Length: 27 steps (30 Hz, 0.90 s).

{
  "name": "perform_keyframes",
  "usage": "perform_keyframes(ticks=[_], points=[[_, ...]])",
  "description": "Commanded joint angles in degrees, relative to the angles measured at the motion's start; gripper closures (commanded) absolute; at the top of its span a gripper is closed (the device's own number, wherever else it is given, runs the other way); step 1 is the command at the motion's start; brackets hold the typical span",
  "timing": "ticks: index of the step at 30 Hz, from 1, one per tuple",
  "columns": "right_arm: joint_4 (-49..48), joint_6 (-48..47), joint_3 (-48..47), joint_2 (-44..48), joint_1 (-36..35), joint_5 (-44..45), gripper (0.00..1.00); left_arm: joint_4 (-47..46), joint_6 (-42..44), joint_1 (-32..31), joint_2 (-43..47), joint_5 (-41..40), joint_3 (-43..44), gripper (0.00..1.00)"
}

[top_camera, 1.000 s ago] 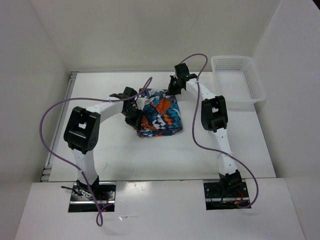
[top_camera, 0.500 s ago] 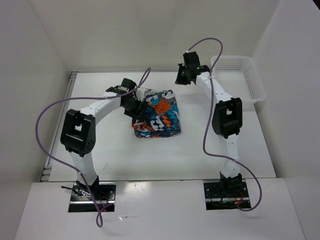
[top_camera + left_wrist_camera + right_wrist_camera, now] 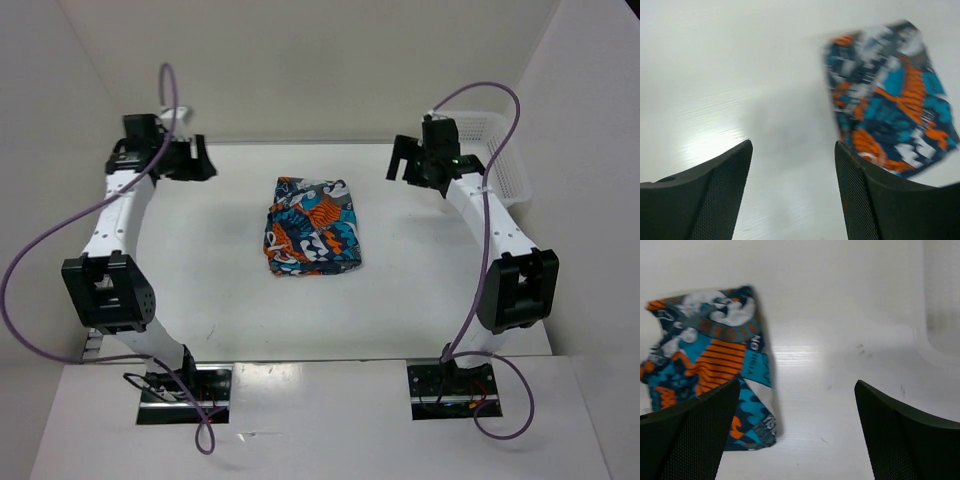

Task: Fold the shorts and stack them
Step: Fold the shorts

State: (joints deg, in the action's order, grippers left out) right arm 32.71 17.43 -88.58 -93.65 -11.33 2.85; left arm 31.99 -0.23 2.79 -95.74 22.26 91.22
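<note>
The shorts [image 3: 311, 226], printed in teal, orange, black and white, lie folded into a compact bundle at the middle of the table. My left gripper [image 3: 197, 160] hangs open at the far left, well away from them. My right gripper [image 3: 397, 160] is open at the far right, also apart from the fabric. In the left wrist view the shorts [image 3: 892, 100] lie blurred at upper right, beyond the open left gripper [image 3: 792, 147]. The right wrist view shows the shorts [image 3: 710, 365] at left and bare table between the wide-open right gripper [image 3: 797, 385].
A white mesh basket [image 3: 482, 160] stands at the back right corner, behind my right arm; its wall [image 3: 942, 310] shows at the right wrist view's right edge. White walls enclose the table [image 3: 220, 290] on three sides.
Both grippers have let go of the shorts and opened. The left arm swung out to the far left, the right arm to the far right. The bundle now lies alone.
</note>
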Motion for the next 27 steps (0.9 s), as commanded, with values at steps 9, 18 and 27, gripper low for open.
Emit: perform_keyframes(ticks=[9,18,27], points=[[2.97,-0.91,13.15,13.48,11.32,-7.58,0.0,-4.21,0.23,12.94,7.59,-0.9,-12.46,0.19],[2.97,-2.57,15.01,16.3,12.56,-8.13,0.0,-4.21,0.23,12.95,9.17,-2.13,-13.52,0.17],[2.97,-2.58,16.07,17.44,12.56,-8.65,0.0,-4.74,0.23,12.95,10.75,-2.66,-14.05,0.15]])
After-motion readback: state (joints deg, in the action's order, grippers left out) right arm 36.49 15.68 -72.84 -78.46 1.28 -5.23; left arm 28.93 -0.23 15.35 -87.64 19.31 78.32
